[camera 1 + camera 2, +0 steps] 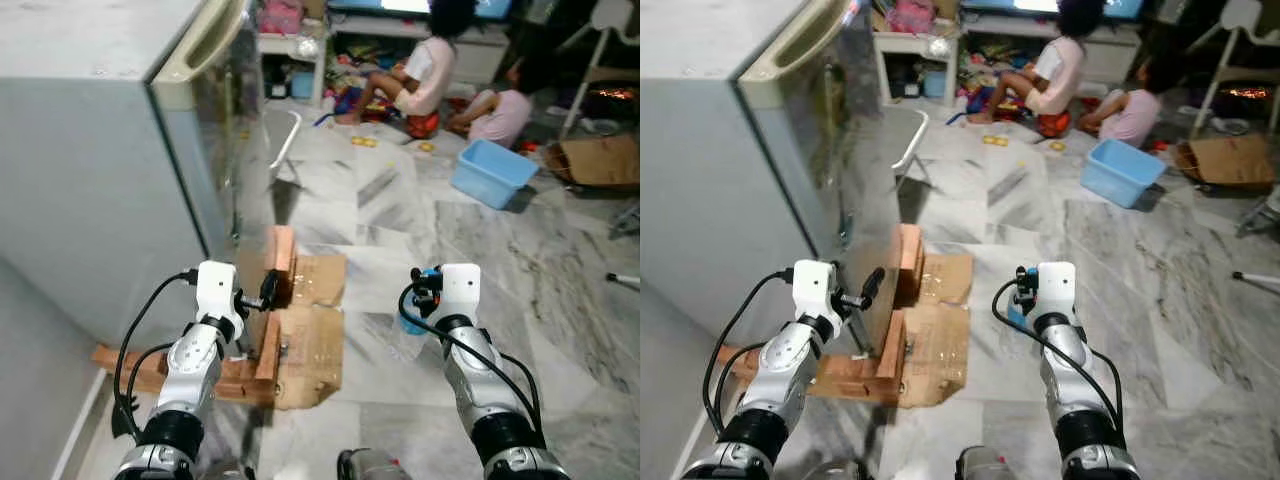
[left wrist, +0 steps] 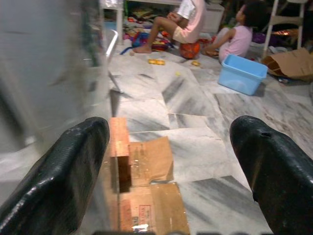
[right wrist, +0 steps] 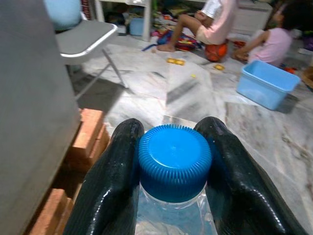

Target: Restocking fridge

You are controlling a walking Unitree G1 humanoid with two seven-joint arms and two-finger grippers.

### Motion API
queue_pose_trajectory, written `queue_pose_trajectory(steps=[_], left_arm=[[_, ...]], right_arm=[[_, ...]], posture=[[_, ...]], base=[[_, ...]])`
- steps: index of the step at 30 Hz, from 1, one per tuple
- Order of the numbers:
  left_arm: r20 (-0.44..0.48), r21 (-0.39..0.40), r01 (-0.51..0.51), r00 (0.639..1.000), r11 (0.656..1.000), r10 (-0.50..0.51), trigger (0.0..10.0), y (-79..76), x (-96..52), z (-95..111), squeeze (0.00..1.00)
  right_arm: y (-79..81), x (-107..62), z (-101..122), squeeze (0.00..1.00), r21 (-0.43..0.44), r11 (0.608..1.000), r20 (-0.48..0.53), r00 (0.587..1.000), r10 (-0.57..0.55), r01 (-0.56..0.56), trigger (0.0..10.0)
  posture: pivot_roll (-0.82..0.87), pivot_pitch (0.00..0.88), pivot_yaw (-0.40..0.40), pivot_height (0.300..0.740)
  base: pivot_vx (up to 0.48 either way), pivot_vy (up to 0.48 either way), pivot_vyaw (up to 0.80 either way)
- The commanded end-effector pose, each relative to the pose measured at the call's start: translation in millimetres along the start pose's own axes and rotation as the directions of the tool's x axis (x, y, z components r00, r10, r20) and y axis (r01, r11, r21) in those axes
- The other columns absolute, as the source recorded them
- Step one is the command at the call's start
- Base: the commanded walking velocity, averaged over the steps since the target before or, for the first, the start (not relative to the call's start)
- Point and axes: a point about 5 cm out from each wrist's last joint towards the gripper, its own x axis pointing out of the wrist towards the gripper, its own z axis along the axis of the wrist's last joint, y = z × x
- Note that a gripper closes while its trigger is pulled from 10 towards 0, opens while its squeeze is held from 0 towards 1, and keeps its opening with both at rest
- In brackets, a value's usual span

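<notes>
Both silver arms are reaching forward from the robot's chest in the left eye view. At about seven o'clock the left gripper (image 1: 268,290) is hanging near the lower corner of the grey fridge (image 1: 90,170), whose door is standing closed, just over the wooden blocks (image 1: 268,345) and flattened cardboard (image 1: 312,335) under it. At about five o'clock the right gripper (image 1: 412,312) is carrying a clear bottle (image 1: 410,335) with a blue cap above the marble floor (image 1: 500,260). Toward one o'clock two people (image 1: 420,70) are sitting on the floor, and a blue tub (image 1: 492,172) is lying near them.

From the right eye the scene is looking the same, with the fridge handle (image 1: 805,40) at eleven o'clock.

Looking along the left wrist, the two black fingers (image 2: 63,171) are standing wide apart with nothing between them; the wooden block (image 2: 119,147) and cardboard are lying beyond.

Looking along the right wrist, the two fingers (image 3: 110,181) are pinching the bottle just below its blue cap (image 3: 174,161), one on each side. A folding chair (image 3: 85,41) is standing beyond, beside the fridge wall.
</notes>
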Motion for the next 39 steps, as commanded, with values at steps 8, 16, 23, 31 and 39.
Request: queue_pose_trajectory(steps=[8,16,23,31,39], left_arm=[[0.033,0.032,-0.143,0.989,0.989,0.142,10.0,15.1,1.7,6.7,0.0],[0.07,0.053,-0.22,0.974,0.974,0.216,10.0,21.0,3.7,12.9,0.0],[0.064,0.015,-0.233,0.971,0.972,0.231,10.0,23.3,0.4,10.7,0.0],[0.089,0.0,-0.101,0.991,0.995,0.1,10.0,5.2,13.2,20.1,0.0],[0.094,0.0,-0.082,0.992,0.997,0.082,10.0,0.1,24.4,28.4,0.0]], right_arm=[[-1.6,2.7,7.5,0.0,-0.004,1.0,0.028,1.0,-0.006,0.006,10.0],[-1.6,2.9,7.2,0.0,-0.005,1.0,0.026,1.0,-0.006,0.006,10.0],[-1.6,2.8,7.0,0.0,-0.004,1.0,0.025,1.0,-0.006,0.006,10.0],[-1.4,3.0,7.7,0.0,-0.005,1.0,0.024,1.0,-0.006,0.006,10.0],[-5.6,-0.1,10.2,0.0,-0.001,0.999,0.033,0.999,-0.039,0.039,10.0]], posture=[[0.02,0.0,-0.037,0.74],[0.02,0.0,-0.035,0.74],[0.02,0.0,-0.036,0.74],[0.02,0.0,-0.039,0.74],[0.0,0.0,-0.024,0.74]], base=[[0.0,0.0,-0.24],[0.0,0.0,0.0],[0.0,0.0,0.0],[0.0,0.0,0.0],[0.0,0.0,0.0]])
